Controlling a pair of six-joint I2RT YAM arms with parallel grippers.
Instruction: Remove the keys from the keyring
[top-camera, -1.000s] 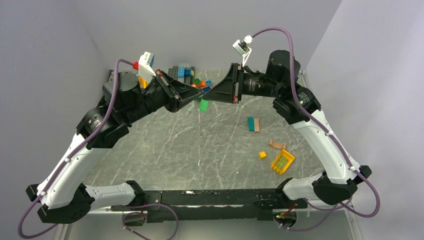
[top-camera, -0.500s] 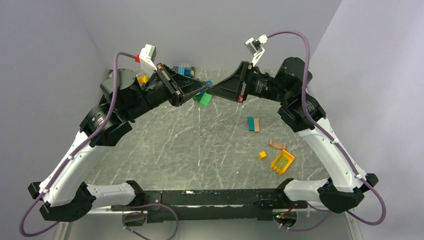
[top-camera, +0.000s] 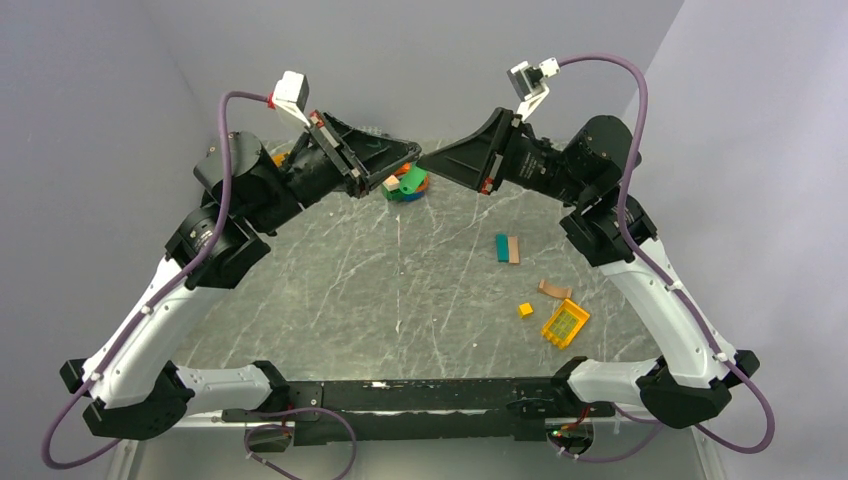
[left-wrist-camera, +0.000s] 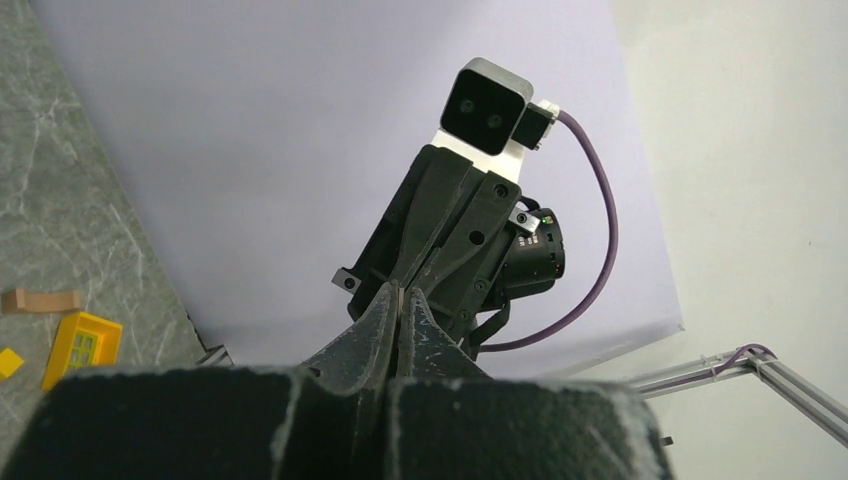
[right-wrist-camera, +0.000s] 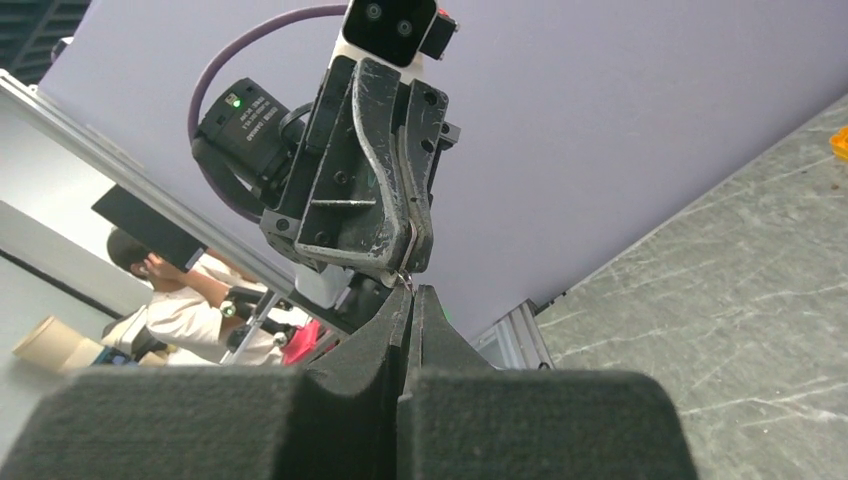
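Both grippers are raised above the back of the table and meet tip to tip. My left gripper (top-camera: 411, 151) is shut; in the left wrist view (left-wrist-camera: 398, 291) a thin pale metal strip, seemingly a key (left-wrist-camera: 400, 294), shows between its fingertips. My right gripper (top-camera: 430, 160) is shut; in the right wrist view (right-wrist-camera: 410, 290) a small wire keyring (right-wrist-camera: 404, 272) sits at its tips, right against the left gripper's fingers (right-wrist-camera: 412, 238). The keys and ring are too small to make out in the top view.
A pile of coloured bricks (top-camera: 405, 185) lies below the meeting tips. Teal and tan blocks (top-camera: 507, 248), a tan piece (top-camera: 553, 289), a small yellow cube (top-camera: 525, 309) and a yellow grid piece (top-camera: 565, 323) lie at the right.
Both grippers have risen and tilted upward, their tips staying together. The brick pile that they covered now shows beneath them.
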